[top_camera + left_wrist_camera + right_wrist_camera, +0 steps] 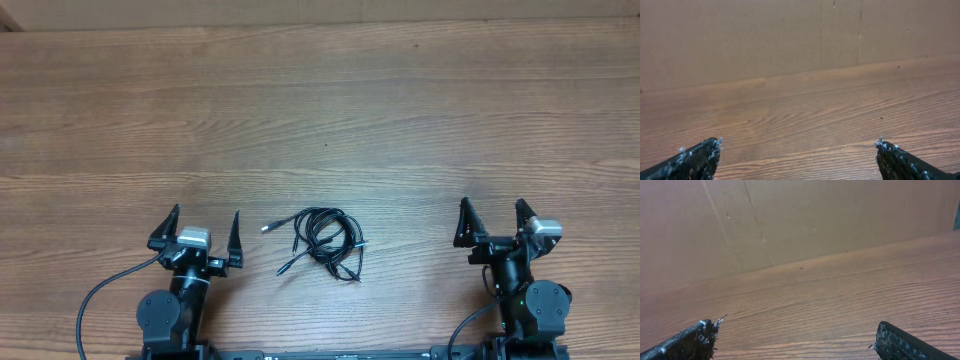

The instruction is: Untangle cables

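Observation:
The cables [322, 240] lie as a tangled bundle of thin black cords near the table's front edge, midway between the two arms, with plug ends sticking out at the left and bottom. My left gripper [205, 229] stands open to the left of the bundle, apart from it. Open as well, my right gripper [493, 219] is further off to the right. Both wrist views show only bare wood between the spread fingertips [714, 145] [710, 326]; the cables are out of those views.
A wooden table [320, 110] stretches away behind the bundle. A plain brown wall [790, 35] rises at the far edge. Thick black arm cables [95, 300] run off the arm bases at the front.

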Motion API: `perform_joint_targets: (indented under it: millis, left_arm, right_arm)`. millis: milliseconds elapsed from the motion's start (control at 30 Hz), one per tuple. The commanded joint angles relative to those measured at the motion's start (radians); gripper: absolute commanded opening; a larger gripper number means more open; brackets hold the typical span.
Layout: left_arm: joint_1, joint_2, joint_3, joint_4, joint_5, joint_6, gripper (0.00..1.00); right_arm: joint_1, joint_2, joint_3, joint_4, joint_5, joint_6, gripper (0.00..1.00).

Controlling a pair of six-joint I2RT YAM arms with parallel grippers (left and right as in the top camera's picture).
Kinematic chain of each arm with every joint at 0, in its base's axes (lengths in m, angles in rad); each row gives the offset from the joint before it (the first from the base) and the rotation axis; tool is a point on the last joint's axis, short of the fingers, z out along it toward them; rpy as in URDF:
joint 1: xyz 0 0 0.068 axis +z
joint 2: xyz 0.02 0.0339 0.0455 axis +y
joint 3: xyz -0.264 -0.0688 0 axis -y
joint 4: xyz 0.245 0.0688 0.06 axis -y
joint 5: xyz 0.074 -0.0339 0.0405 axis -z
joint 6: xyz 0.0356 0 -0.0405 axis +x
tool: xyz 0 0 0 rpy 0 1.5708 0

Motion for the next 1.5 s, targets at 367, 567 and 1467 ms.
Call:
perform_joint_targets:
  millis: [367,567,1467]
  left_arm:
    - [0.012,-0.008,0.055,-0.064,0.008,0.008,1.0]
    - [0.012,-0.008,0.103,-0.129,0.008,0.007,1.0]
    - [0.012,0.274,0.352,-0.259,0.008,-0.011,1.0]
  right_arm:
    - [-0.004,0.002,-0.008,0.005,0.013,-0.004,1.0]
    - [-0.004,0.002,-0.008,0.006,0.013,-0.004,1.0]
    - [-0.004,0.002,-0.008,0.005,0.013,-0.003,1.0]
